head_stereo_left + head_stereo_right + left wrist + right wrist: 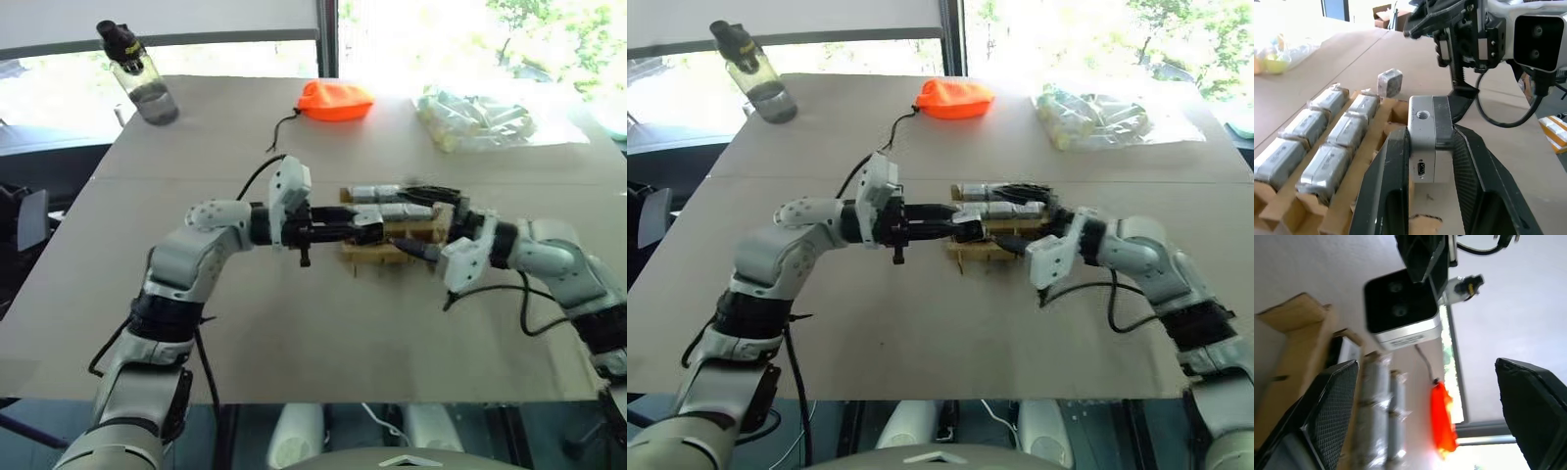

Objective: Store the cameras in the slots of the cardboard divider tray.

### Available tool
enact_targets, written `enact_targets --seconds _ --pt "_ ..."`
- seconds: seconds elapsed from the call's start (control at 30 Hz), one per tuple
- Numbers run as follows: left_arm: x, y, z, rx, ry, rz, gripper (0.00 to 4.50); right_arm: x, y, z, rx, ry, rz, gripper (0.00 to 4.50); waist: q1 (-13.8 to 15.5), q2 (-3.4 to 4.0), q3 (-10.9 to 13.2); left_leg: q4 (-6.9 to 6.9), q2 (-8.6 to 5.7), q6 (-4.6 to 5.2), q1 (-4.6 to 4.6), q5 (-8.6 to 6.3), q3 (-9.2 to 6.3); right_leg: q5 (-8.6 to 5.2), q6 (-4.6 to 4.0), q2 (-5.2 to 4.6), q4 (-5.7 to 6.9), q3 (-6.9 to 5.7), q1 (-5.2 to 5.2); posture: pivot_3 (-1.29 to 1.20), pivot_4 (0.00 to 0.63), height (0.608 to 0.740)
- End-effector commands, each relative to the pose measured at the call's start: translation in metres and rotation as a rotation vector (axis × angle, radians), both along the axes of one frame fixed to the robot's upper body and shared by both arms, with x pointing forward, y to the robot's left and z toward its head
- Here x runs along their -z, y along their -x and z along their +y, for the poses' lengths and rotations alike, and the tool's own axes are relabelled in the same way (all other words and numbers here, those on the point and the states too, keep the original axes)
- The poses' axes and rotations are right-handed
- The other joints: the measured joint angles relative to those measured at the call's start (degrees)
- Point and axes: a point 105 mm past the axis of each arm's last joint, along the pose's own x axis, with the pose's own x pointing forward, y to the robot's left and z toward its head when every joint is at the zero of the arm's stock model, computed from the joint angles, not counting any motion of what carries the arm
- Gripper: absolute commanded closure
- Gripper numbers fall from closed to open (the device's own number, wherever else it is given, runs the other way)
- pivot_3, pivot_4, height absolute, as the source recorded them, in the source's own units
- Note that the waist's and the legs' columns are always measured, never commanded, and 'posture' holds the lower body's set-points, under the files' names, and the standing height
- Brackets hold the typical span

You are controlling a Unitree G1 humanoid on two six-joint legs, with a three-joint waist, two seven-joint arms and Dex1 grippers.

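Cardboard divider tray (392, 245): tan, near the middle of the surface (294, 323), nearer its right edge than its left; two far rows packed with wrapped cameras, near row with slots open, hence the approach from the near side.
Stored cameras (1327, 152): silver-grey, film-wrapped, lying end to end in the two filled rows; judged finished.
Loose camera (1390, 82): alone on the surface just past the tray's end, wrapped, not yet slotted.
Held camera (1430, 137): silver block, threaded hole up, small port facing the wrist; carried upright, likely so a narrow face can enter an open slot.
Left pincer (1430, 161): black fingers (1386, 191) clamped on both flanks of the held camera, low on its body, leaving the top free; hovering over the tray's near row.
Left arm pose: forearm stretched across from the left edge side, wrist bent so the pincer points roughly level toward the right, over the tray.
Right pincer (1425, 416): fingers spread wide, nothing between them; beside the tray's right end, aimed leftward at the other wrist.
Right arm pose: elbow out toward the right edge, forearm angled in, pincer about level.
Next step, judged: lowering the held block into an open near-row slot.
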Motion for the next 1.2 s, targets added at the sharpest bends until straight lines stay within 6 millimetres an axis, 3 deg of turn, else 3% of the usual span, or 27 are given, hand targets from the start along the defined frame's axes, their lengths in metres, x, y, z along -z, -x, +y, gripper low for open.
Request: enact_targets --seconds 0.03,0.2,0.37,0.43,0.57,0.73,1.2 --pt "-0.002 -0.005 -0.010 0.059 -0.011 -0.093 3.85 -0.019 0.009 -0.024 0.085 -0.191 0.157 0.07 0.0 0.02 0.0 -0.04 -0.01 0.00 0.02 0.00 -0.01 0.00 0.00 0.00 0.02 0.01 -0.02 0.00 0.150 0.740" --pt "0.009 -0.021 -0.021 0.071 -0.033 -0.135 3.85 -0.014 0.029 -0.063 0.237 -0.414 0.442 0.07 -0.2 0.00 0.0 0.05 -0.02 0.02 0.08 0.00 -0.02 0.01 0.00 0.03 0.09 -0.02 0.03 0.00 0.150 0.740" --pt "0.005 -0.038 -0.032 0.070 -0.020 -0.208 3.85 0.035 0.075 -0.100 0.385 -0.533 0.825 0.07 0.6 -0.17 -0.1 0.07 -0.04 0.05 0.09 -0.02 -0.14 0.00 -0.01 0.17 0.05 -0.05 0.11 0.00 0.150 0.740" --pt "0.003 -0.041 -0.038 0.077 -0.002 -0.223 3.85 0.050 0.093 -0.108 0.412 -0.575 0.915 0.07 1.1 -0.20 -0.1 0.06 -0.06 0.11 0.05 -0.05 -0.17 0.00 0.00 0.09 0.03 -0.07 0.10 0.00 0.150 0.740" --pt "0.007 -0.043 -0.051 0.118 0.014 -0.270 3.85 0.058 0.126 -0.108 0.342 -0.725 1.020 0.07 1.0 -0.19 -0.1 0.09 -0.06 0.46 0.06 -0.25 -0.15 0.00 0.01 0.11 -0.08 -0.07 0.14 0.00 0.150 0.740" --pt "0.014 -0.043 -0.057 0.163 -0.035 -0.272 3.85 0.064 0.132 -0.116 0.406 -0.766 1.013 0.07 0.0 -0.22 0.0 0.13 -0.02 0.52 0.11 -0.29 -0.07 0.00 0.03 0.11 -0.04 0.03 0.14 0.00 0.150 0.740" --pt "0.042 -0.047 -0.043 0.121 -0.188 -0.219 3.85 0.058 0.124 -0.124 0.444 -0.803 0.917 0.07 0.0 -0.20 -0.1 0.13 -0.01 0.49 0.10 -0.27 -0.13 0.00 0.02 0.12 -0.01 0.01 0.14 0.00 0.150 0.740"
